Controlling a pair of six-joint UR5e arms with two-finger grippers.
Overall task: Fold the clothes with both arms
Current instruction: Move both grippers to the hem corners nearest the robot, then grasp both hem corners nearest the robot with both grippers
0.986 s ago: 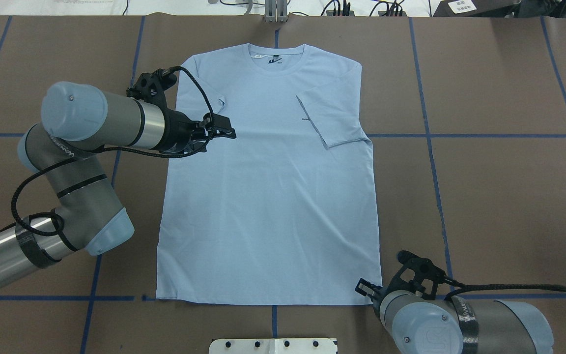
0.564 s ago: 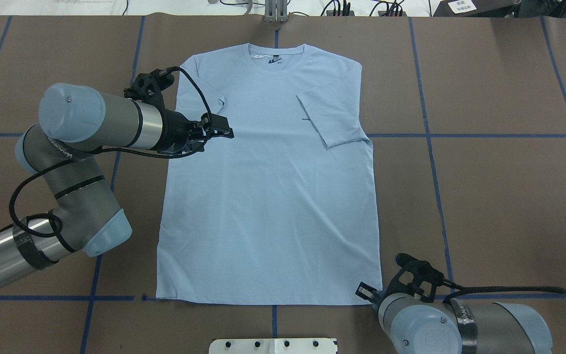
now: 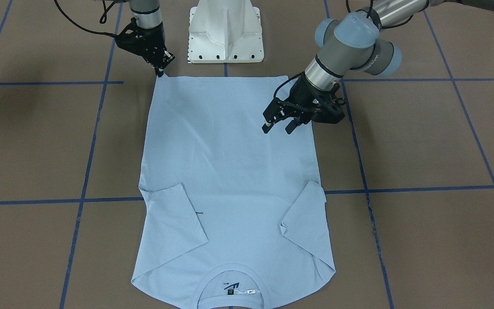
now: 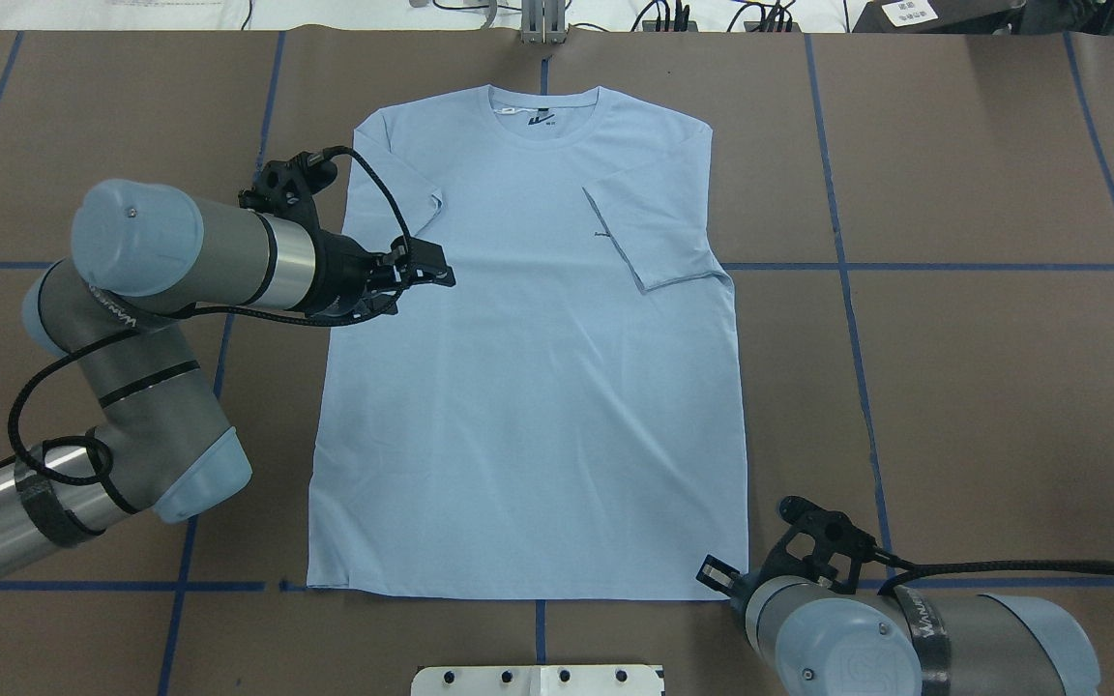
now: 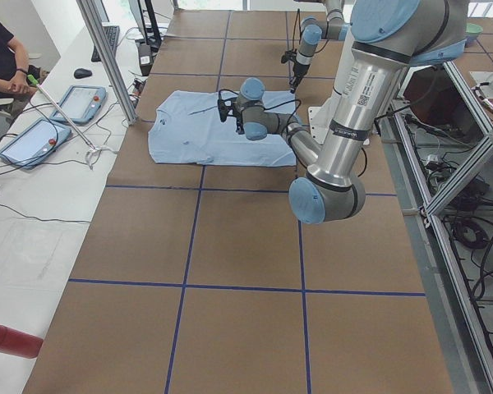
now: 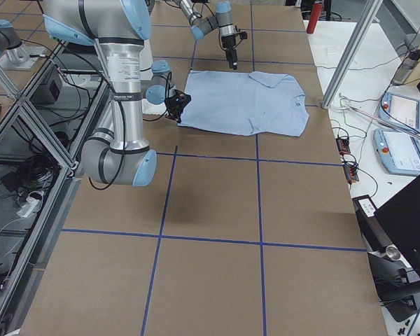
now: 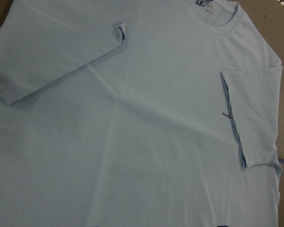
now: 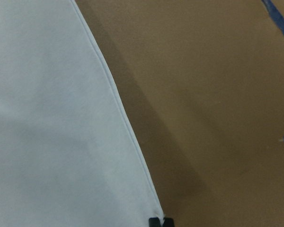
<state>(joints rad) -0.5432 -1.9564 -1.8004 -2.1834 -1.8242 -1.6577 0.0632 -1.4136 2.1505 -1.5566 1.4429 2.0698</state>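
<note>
With sleeves folded in on the T-shirt [image 4: 528,406], the right gripper [image 3: 160,72], jaws together, touches a hem corner, so the left gripper [image 3: 277,127], jaws apart, probably must grasp next.

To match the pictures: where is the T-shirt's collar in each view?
Exterior front-facing: collar bottom centre.
Overhead exterior: collar top centre.
Exterior left: collar at shirt's left end.
Exterior right: collar at shirt's right end.
Left wrist: collar at top edge.
Right wrist: not in it.
Shared landmark: the folded-in sleeve with a dark mark.
</note>
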